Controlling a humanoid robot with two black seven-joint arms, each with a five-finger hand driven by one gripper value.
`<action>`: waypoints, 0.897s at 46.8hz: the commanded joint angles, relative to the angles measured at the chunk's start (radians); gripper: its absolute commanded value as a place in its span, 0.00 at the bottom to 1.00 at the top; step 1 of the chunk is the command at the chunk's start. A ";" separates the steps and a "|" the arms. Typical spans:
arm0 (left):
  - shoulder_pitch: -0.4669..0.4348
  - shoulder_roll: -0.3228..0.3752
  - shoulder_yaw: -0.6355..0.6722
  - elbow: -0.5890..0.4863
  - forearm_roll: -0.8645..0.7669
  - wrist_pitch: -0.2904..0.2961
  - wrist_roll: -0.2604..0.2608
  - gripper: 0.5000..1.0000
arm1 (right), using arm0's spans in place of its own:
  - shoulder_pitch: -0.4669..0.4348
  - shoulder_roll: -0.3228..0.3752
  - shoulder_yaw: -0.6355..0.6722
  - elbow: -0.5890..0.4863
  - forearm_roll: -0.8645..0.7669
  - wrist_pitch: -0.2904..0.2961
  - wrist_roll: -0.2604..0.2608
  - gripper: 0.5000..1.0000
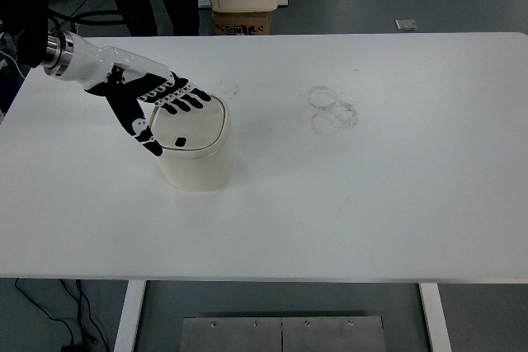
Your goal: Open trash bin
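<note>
Left of centre, a cream trash bin (196, 158) stands on the white table (371, 204), lid closed. Over its lid, the left hand (147, 105) hovers with fingers spread flat, holding nothing.

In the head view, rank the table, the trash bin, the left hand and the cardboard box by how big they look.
1. White table, by far the largest.
2. Trash bin.
3. Left hand, spread open over the bin's lid; it sits higher, nearer the camera, so this is unsure.
4. Cardboard box, mostly hidden behind the table's far edge.

Smooth cream plastic trash bin (196, 158) on a matt white table (371, 204), faintly ring-smudged.
</note>
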 commanded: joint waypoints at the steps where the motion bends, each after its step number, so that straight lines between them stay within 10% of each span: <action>1: 0.000 0.000 0.000 -0.001 0.001 0.000 0.000 1.00 | 0.000 0.000 0.000 -0.001 0.000 0.001 0.000 0.98; 42: 0.000 -0.015 0.060 -0.008 -0.004 0.000 0.000 1.00 | 0.000 0.000 0.000 -0.001 0.000 -0.001 0.000 0.98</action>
